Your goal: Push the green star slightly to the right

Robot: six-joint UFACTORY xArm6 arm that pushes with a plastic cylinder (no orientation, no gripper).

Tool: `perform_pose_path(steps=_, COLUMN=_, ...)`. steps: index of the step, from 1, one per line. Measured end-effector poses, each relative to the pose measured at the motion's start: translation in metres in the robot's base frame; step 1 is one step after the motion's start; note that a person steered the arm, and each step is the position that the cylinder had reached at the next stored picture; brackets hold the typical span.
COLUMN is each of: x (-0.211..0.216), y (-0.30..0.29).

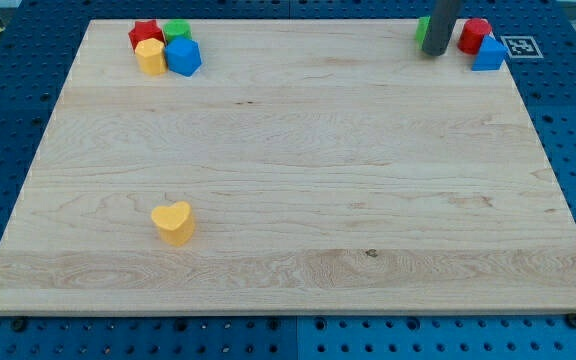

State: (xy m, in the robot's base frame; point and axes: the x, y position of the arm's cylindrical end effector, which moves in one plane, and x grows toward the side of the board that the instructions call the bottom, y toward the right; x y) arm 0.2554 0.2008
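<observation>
A green block (423,30), whose shape I cannot make out, sits at the view's top right and is mostly hidden behind my rod. My tip (435,54) rests on the board right beside it, on its right side. Just right of the rod are a red block (474,34) and a blue block (489,54), touching each other.
A cluster at the view's top left holds a red block (144,33), a green block (177,30), a yellow block (151,56) and a blue block (183,57). A yellow heart (174,222) lies at the lower left. The wooden board (298,170) sits on a blue pegboard table.
</observation>
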Motion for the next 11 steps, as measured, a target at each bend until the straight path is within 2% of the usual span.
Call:
perform_pose_path(steps=1, x=0.012, y=0.000)
perform_pose_path(steps=2, x=0.034, y=-0.030)
perform_pose_path(steps=3, x=-0.004, y=-0.091)
perform_pose_path(steps=4, x=-0.059, y=-0.100)
perform_pose_path(steps=5, x=-0.062, y=-0.093)
perform_pose_path(steps=6, x=-0.049, y=-0.047)
perform_pose_path(steps=10, x=-0.029, y=-0.022)
perform_pose_path(steps=11, x=-0.001, y=-0.035)
